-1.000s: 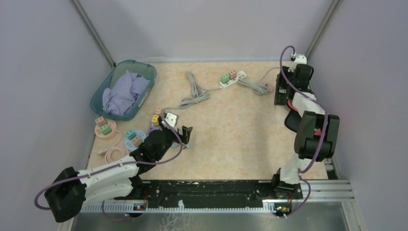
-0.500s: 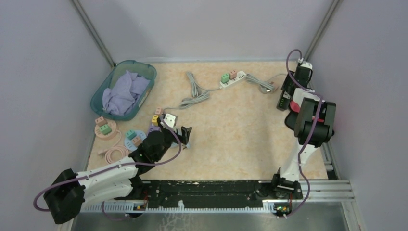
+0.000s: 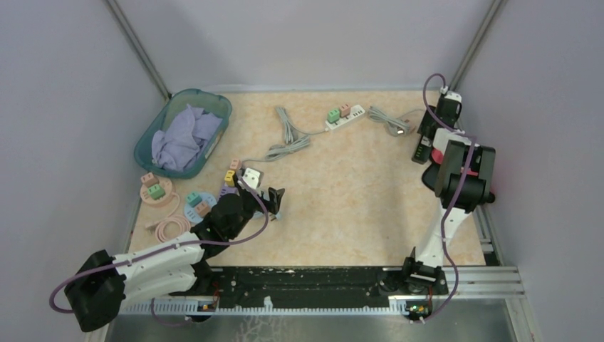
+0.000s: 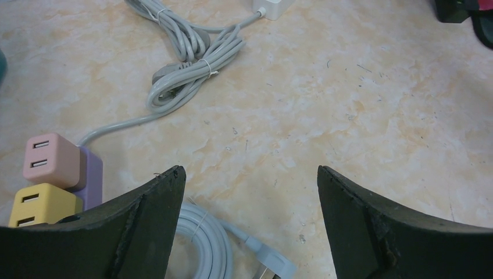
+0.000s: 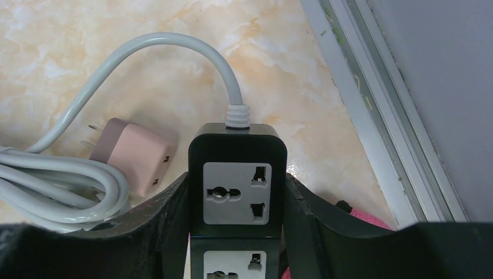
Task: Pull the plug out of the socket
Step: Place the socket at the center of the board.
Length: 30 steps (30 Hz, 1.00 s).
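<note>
My right gripper (image 5: 235, 192) is shut on the end of a black power strip (image 5: 237, 145) at the table's far right; its two visible sockets hold nothing. It also shows in the top view (image 3: 420, 139). A pink plug (image 5: 136, 157) lies loose on the table just left of the strip, prongs bare, beside grey cable loops (image 5: 64, 180). My left gripper (image 4: 250, 174) is open and empty over a coiled white cable (image 4: 203, 238) with its plug (image 4: 273, 264). A white strip (image 3: 345, 116) at the back carries a green and a pink plug.
A purple strip (image 4: 93, 174) with pink (image 4: 49, 160) and yellow (image 4: 40, 203) adapters lies left of my left gripper. A bundled grey cable (image 4: 186, 75) lies beyond. A teal basket (image 3: 214, 107) with cloth stands back left. Cable reels (image 3: 160, 196) with plugs sit at the left edge.
My right arm has come down toward the table, carrying the black strip with it, and the grey cable has trailed right. The left arm has not moved.
</note>
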Each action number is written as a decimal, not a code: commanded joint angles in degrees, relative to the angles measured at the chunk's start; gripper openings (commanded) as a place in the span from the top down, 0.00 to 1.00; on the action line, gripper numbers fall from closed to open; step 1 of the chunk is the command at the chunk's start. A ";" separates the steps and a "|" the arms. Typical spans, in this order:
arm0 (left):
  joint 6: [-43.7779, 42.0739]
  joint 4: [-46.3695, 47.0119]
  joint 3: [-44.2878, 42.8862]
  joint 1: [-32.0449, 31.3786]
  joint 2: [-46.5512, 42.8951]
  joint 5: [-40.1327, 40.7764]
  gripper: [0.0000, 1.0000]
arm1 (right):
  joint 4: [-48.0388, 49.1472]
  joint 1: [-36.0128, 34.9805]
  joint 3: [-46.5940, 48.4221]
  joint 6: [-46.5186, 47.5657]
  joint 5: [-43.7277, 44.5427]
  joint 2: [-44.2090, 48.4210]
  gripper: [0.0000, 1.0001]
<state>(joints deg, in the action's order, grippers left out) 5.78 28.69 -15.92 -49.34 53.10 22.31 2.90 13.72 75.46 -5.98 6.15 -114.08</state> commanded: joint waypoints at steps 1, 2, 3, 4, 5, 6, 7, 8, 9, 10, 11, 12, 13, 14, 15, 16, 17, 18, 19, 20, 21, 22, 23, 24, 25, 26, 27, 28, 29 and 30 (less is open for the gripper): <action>0.61 1.02 -0.24 0.32 -1.05 -1.42 0.11 | 1.41 0.85 3.22 1.19 -0.35 -0.09 0.55; 0.63 1.02 -0.23 0.33 -1.17 -1.56 0.11 | 1.27 0.87 3.27 1.30 -0.47 -0.01 0.51; 0.73 1.06 -0.32 0.30 -1.24 -1.64 0.11 | 1.16 1.01 3.29 1.45 -0.71 0.12 0.49; 0.77 1.15 -0.34 0.37 -1.37 -1.78 0.11 | 1.01 1.10 3.24 1.49 -1.14 0.29 0.48; 0.75 1.28 -0.34 0.31 -1.48 -2.04 0.11 | 0.90 1.12 3.22 1.49 -1.65 0.45 0.46; 0.69 1.22 -0.40 0.36 -1.51 -2.27 0.11 | 0.80 1.14 3.14 1.50 -1.90 0.66 0.44; 0.58 1.18 -0.50 0.33 -1.66 -2.51 0.11 | 0.82 1.14 2.97 1.50 -2.28 1.26 0.42; 0.51 1.04 -0.58 0.37 -1.75 -2.67 0.11 | 0.88 1.14 2.80 1.52 -2.57 1.65 0.40; 0.47 0.95 -0.60 0.32 -1.85 -2.95 0.11 | 0.84 1.15 2.63 1.50 -2.99 2.17 0.38; 0.44 0.93 -0.68 0.30 -1.98 -3.23 0.11 | 0.83 1.14 2.51 1.53 -3.44 2.66 0.36; 0.42 0.93 -0.69 0.33 -2.10 -3.42 0.11 | 0.72 1.14 2.39 1.43 -3.88 3.08 0.34; 0.31 0.98 -0.69 0.30 -2.11 -3.61 0.11 | 0.59 1.14 2.41 1.27 -4.28 3.53 0.34; 0.33 1.01 -0.69 0.32 -2.20 -3.73 0.11 | 0.43 1.14 2.40 1.20 -4.64 3.92 0.33; 0.29 1.02 -0.77 0.35 -2.16 -3.88 0.11 | 0.22 1.14 2.32 1.11 -5.00 4.40 0.33; 0.25 1.02 -0.75 0.30 -2.18 -4.05 0.12 | 0.11 1.14 2.14 0.89 -5.44 4.98 0.33; 0.20 0.95 -0.85 0.33 -2.23 -4.30 0.12 | 0.09 1.20 1.91 0.82 -5.98 5.78 0.33; 0.16 0.87 -0.94 0.33 -2.26 -4.61 0.12 | 0.07 1.16 1.64 0.73 -6.54 6.59 0.33; 0.13 0.74 -1.07 0.31 -2.24 -5.03 0.12 | 0.03 1.14 1.23 0.75 -7.49 7.72 0.33; 0.01 0.51 -1.23 0.32 -2.30 -5.52 0.12 | -0.47 1.14 0.90 0.93 -9.08 8.91 0.33; -0.12 0.32 -1.44 0.37 -2.35 -6.02 0.12 | -1.38 1.14 0.79 1.23 -11.23 10.38 0.33; -0.20 0.08 -1.75 0.37 -2.32 -6.43 0.12 | -2.95 1.16 0.85 2.10 -14.17 11.72 0.33; -0.22 -0.54 -2.19 0.32 -2.34 -7.27 0.12 | -4.50 1.15 0.80 3.77 -19.93 13.69 0.33; -0.22 -1.25 -2.88 0.30 -2.37 -7.77 0.12 | -6.30 1.14 0.64 5.50 -25.01 14.83 0.32; -0.26 -2.08 -3.70 0.30 -2.32 -8.51 0.12 | -7.73 1.16 0.11 7.42 -30.30 16.56 0.32; -0.32 -2.97 -4.50 0.45 -2.33 -9.29 0.12 | -8.82 1.14 -0.79 8.98 -35.38 18.60 0.32; -0.50 -3.62 -5.33 0.47 -2.18 -10.15 0.12 | -9.51 1.14 -2.10 10.04 -40.10 21.53 0.32; -0.70 -4.17 -6.01 0.63 -2.09 -11.11 0.13 | -9.93 1.14 -3.32 10.92 -44.96 23.59 0.32; -0.77 -4.63 -6.85 0.80 -1.74 -12.00 0.13 | -10.19 1.14 -5.11 11.50 -49.12 25.36 0.32; -0.76 -5.07 -7.60 1.07 -1.41 -13.00 0.13 | -10.22 1.17 -6.26 11.62 -52.68 27.05 0.32; -0.72 -5.53 -8.29 1.42 -1.06 -14.14 0.13 | -10.34 1.13 -7.12 11.50 -56.11 28.46 0.32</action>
<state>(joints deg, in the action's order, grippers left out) 5.67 24.93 -20.14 -48.97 51.64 13.30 -5.65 14.41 71.64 1.76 -28.56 -93.17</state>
